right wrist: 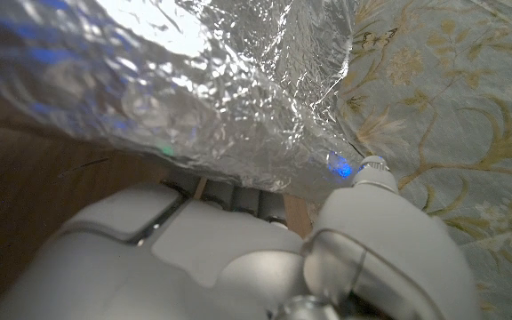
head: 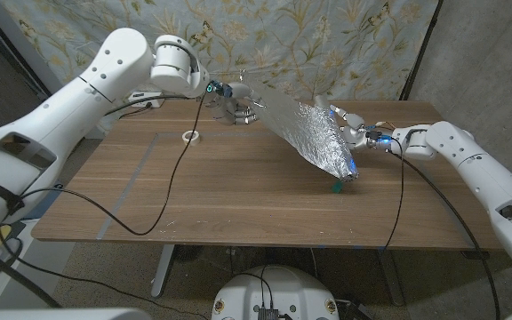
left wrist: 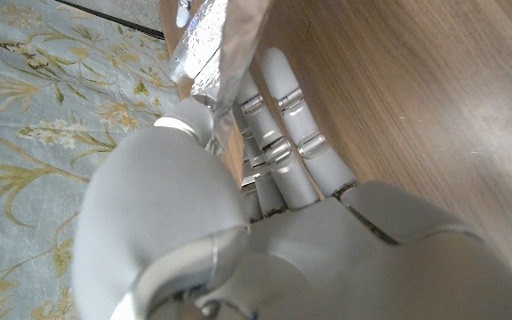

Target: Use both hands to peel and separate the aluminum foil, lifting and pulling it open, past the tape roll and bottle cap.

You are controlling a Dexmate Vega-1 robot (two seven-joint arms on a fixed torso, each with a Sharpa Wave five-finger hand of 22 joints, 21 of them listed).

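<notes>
A crinkled sheet of aluminum foil (head: 314,133) hangs stretched above the back right of the wooden table (head: 238,196), its lower end near the surface. My left hand (head: 236,105) pinches its far upper corner, and in the left wrist view the thumb presses the foil (left wrist: 210,44) against the fingers (left wrist: 283,142). My right hand (head: 356,132) holds the opposite edge; the foil (right wrist: 203,80) spreads just above that hand (right wrist: 238,249). A white tape roll (head: 191,136) lies flat to the left. A small green bottle cap (head: 336,188) sits under the foil's lower tip.
A floral curtain (head: 327,44) hangs close behind the table. Black cables (head: 172,191) trail from both arms across the tabletop and over its front edge. A grey tape outline (head: 132,178) marks the table's left part.
</notes>
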